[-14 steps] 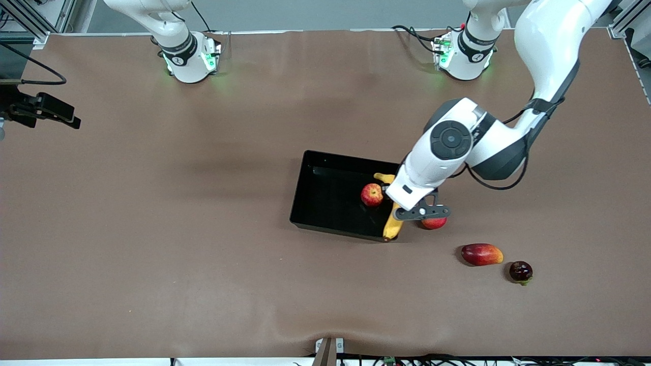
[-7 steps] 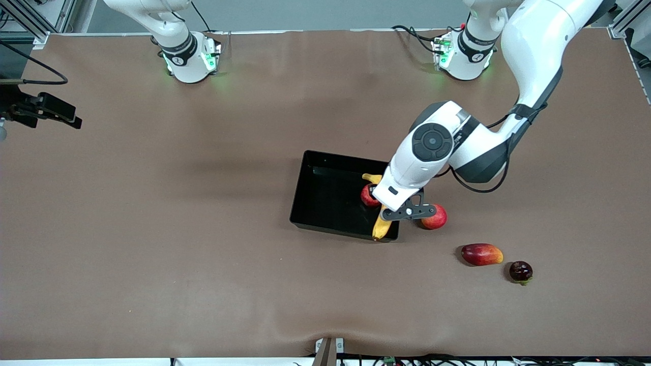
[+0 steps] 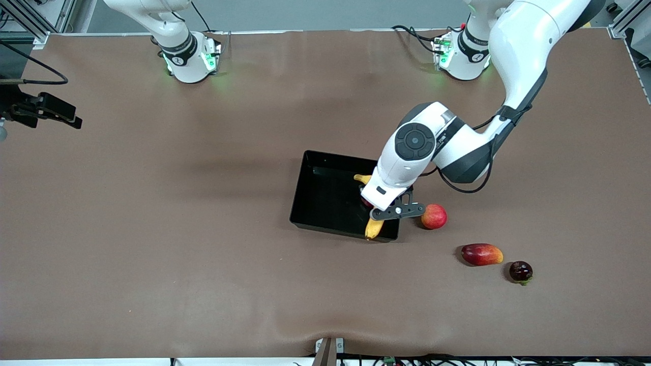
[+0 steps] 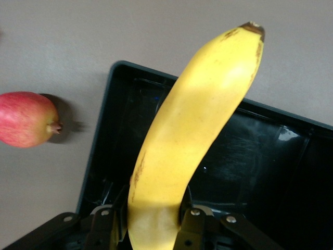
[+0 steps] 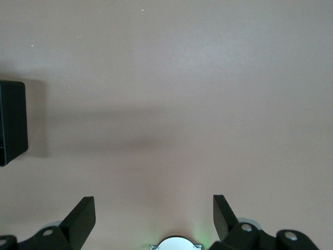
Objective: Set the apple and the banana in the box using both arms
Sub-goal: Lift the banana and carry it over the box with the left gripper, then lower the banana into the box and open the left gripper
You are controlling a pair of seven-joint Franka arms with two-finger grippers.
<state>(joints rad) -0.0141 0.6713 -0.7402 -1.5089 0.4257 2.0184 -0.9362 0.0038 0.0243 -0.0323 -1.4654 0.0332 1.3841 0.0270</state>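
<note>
Banana (image 3: 374, 227) is not the nearest thing to the front camera. A dark round fruit (image 3: 521, 271) lies nearest, toward the left arm's end of the table (image 3: 203, 264). Just beside it and slightly farther off is an oblong red mango (image 3: 481, 254). Farther again, a pink-red round fruit (image 3: 434, 216) sits on the table close beside the box (image 3: 325, 193) without touching it; the left wrist view shows this fruit (image 4: 23, 119) outside the box's wall (image 4: 104, 130).

The left tool (image 3: 380, 213) hangs over the end of the box nearest the left arm, clamped on the banana (image 4: 192, 130). Its fingers (image 4: 190, 224) press the fruit from both sides near its middle. The banana's near tip is over the box's near wall and its other tip is over the box's inside. The apple (image 3: 364, 202) lies in the box, almost wholly hidden beneath that tool.

The right arm waits. Its tool (image 5: 153, 213) is spread wide over bare table close to its own base, well apart from the box (image 5: 11, 122).
</note>
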